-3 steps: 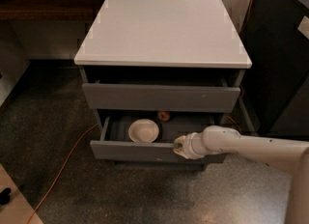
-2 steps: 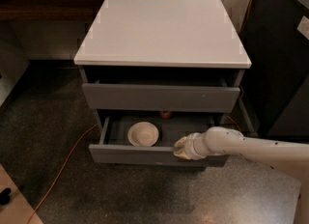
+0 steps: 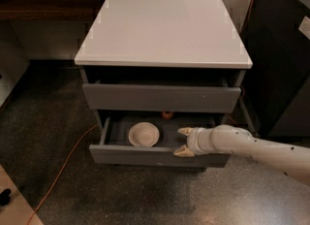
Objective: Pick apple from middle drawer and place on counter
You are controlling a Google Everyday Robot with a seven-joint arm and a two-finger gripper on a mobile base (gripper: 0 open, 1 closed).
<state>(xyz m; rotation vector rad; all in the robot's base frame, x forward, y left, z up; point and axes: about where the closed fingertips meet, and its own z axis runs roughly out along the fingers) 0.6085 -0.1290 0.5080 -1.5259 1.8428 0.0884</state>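
The middle drawer (image 3: 155, 155) of the grey cabinet stands pulled out. A small reddish apple (image 3: 166, 114) sits at the drawer's back, partly hidden under the top drawer's front. A cream-white bowl (image 3: 144, 134) lies in the drawer to the left. My gripper (image 3: 183, 141) hangs over the drawer's front right, fingers spread and empty, about a hand's width in front of the apple. The counter (image 3: 162, 27) is the pale top slab of the cabinet.
The top drawer (image 3: 161, 98) is slightly pulled out above the middle one. An orange cable (image 3: 63, 163) runs across the dark floor at the left. A dark cabinet (image 3: 283, 59) stands to the right. A brown wooden shelf (image 3: 43, 8) is behind on the left.
My gripper has risen slightly and opened; the drawer stands a little further out.
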